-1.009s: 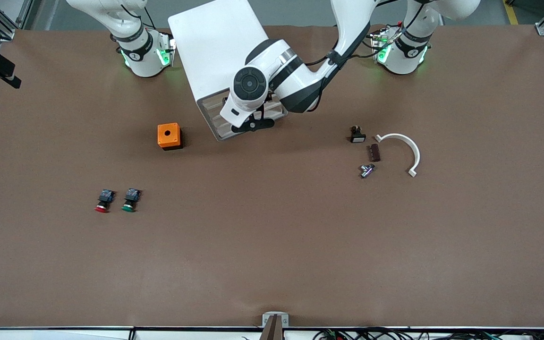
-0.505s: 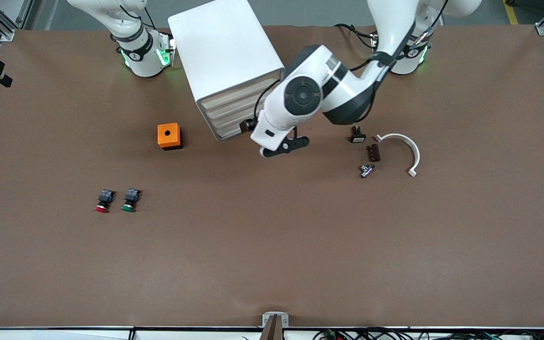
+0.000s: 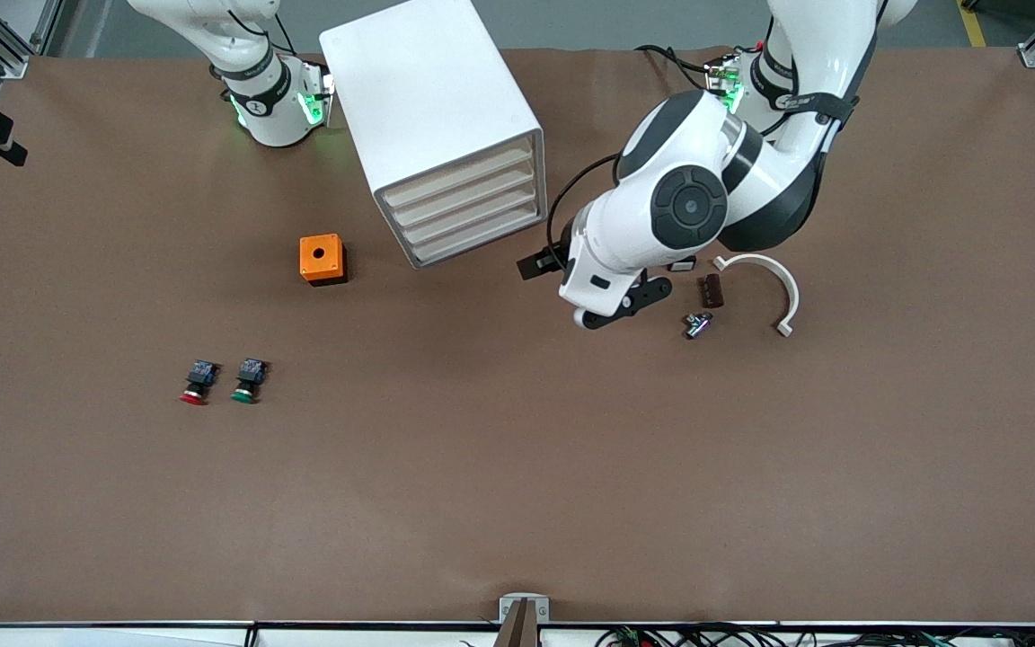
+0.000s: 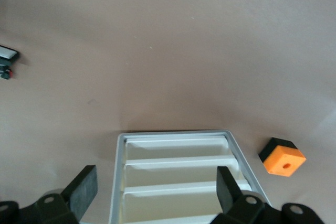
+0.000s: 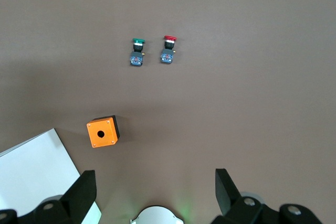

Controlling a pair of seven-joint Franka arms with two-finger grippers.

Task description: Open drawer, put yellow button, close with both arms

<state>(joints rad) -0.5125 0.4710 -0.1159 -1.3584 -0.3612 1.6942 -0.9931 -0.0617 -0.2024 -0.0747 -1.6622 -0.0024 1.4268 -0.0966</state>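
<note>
Front view shows the left pincer (image 3: 546, 263) wide open and empty over bare table (image 3: 517, 467), just beside the cabinet (image 3: 446, 135), whose four drawers (image 3: 468, 208) all sit shut. A second ago it was right at the drawer fronts. The yellow button seems hidden, perhaps inside. The right pincer (image 5: 152, 192), parted and empty, waits high above the orange box (image 5: 103, 131).

Brown table (image 3: 517, 503): cabinet (image 3: 432, 108), orange box (image 3: 322, 259), btns (image 3: 223, 381).
</note>
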